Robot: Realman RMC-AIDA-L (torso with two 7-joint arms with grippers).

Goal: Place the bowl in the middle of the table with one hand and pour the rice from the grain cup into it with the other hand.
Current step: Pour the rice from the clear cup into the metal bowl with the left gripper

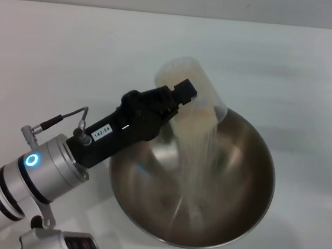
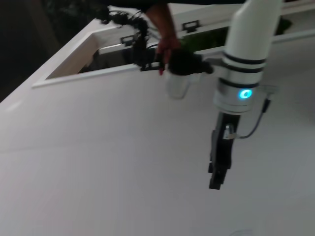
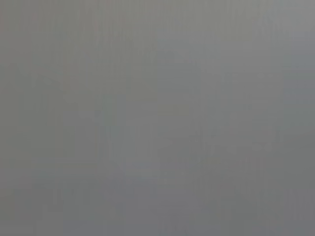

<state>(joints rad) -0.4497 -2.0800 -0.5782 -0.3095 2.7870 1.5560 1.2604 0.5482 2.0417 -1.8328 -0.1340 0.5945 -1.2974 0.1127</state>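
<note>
The white table (image 1: 54, 53) carries one stainless-steel bowl (image 1: 248, 187), set below and just beyond the fingers of the left gripper (image 1: 183, 102). Those fingers pinch the wall of the single grain cup (image 1: 188, 79), which is tipped steeply, its lip over the bowl's far rim. One stream of rice (image 1: 197, 157) falls from the cup into the bowl's bottom, where no pile shows yet.

The bowl looks already placed, so the pour is the step in hand. Rice remains in the cup; the next move probably calls for tipping further while keeping the lip inside the rim.

The right gripper appears in the left wrist view, and its wrist camera shows only plain grey.
</note>
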